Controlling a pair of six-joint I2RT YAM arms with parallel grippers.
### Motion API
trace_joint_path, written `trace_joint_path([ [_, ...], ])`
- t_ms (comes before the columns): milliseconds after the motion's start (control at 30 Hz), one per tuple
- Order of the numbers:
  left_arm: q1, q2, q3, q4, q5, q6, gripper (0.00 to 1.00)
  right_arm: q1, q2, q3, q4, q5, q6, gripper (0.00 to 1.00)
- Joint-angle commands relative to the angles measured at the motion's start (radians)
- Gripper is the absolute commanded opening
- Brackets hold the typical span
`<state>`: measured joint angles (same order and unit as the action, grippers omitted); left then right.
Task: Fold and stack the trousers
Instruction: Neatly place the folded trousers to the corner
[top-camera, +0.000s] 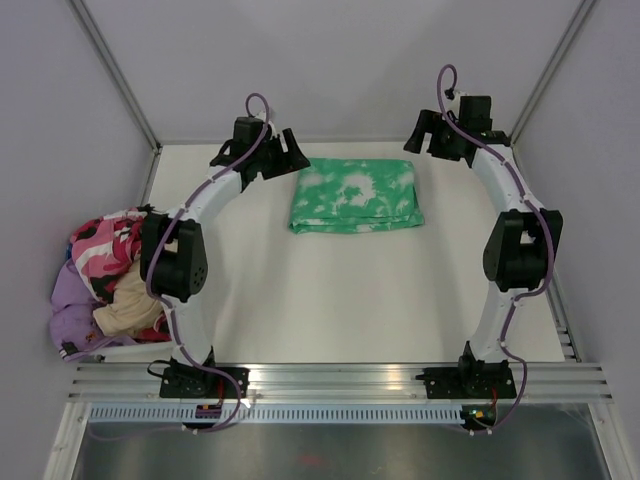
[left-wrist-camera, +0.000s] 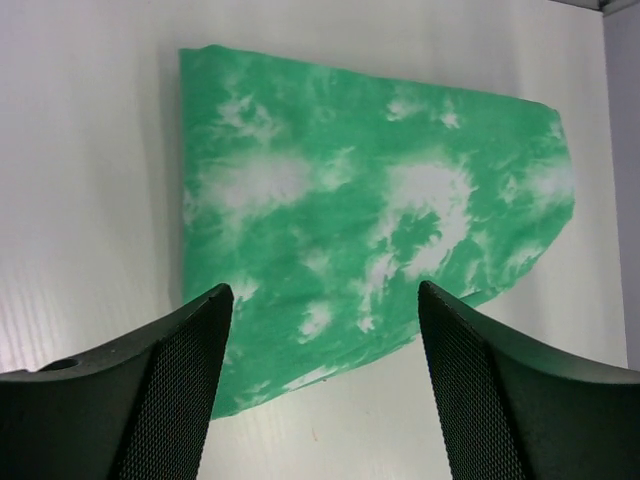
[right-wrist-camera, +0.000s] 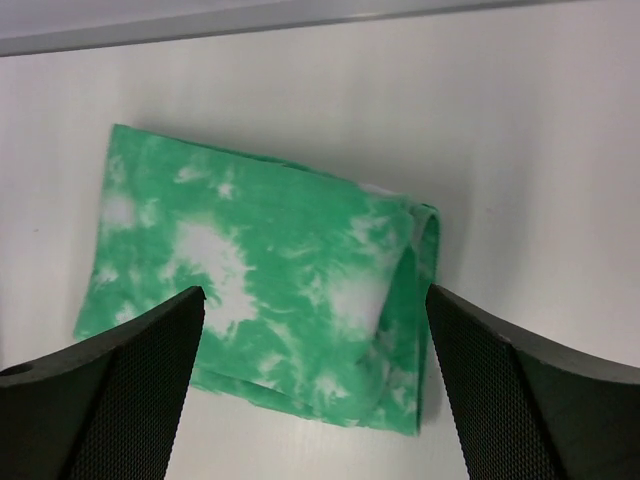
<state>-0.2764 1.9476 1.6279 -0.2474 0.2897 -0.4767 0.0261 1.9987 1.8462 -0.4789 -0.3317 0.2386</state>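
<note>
The trousers (top-camera: 354, 195) lie folded into a flat green and white rectangle at the back middle of the table. My left gripper (top-camera: 285, 155) hovers open and empty just left of the fold, above the table; the trousers show in the left wrist view (left-wrist-camera: 370, 220) between and beyond its fingers (left-wrist-camera: 175, 380). My right gripper (top-camera: 430, 135) hovers open and empty to the right of the fold; the right wrist view shows the trousers (right-wrist-camera: 270, 290) with layered edges at their right end.
A heap of mixed clothes (top-camera: 105, 280), pink, purple and tan, sits in a bin at the table's left edge. Grey walls close in the back and sides. A metal rail (top-camera: 340, 380) runs along the near edge.
</note>
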Motion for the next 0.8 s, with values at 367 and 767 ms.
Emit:
trace_joint_path([
  [367,0.039,0.194,-0.002,0.020,0.025,-0.011,0.79,-0.018,0.198,-0.148,0.143,-0.040,0.036,0.98],
  [767,0.036,0.306,-0.053,0.167,0.137,-0.072,0.76,-0.018,0.330,-0.159,0.183,-0.066,0.056,0.93],
])
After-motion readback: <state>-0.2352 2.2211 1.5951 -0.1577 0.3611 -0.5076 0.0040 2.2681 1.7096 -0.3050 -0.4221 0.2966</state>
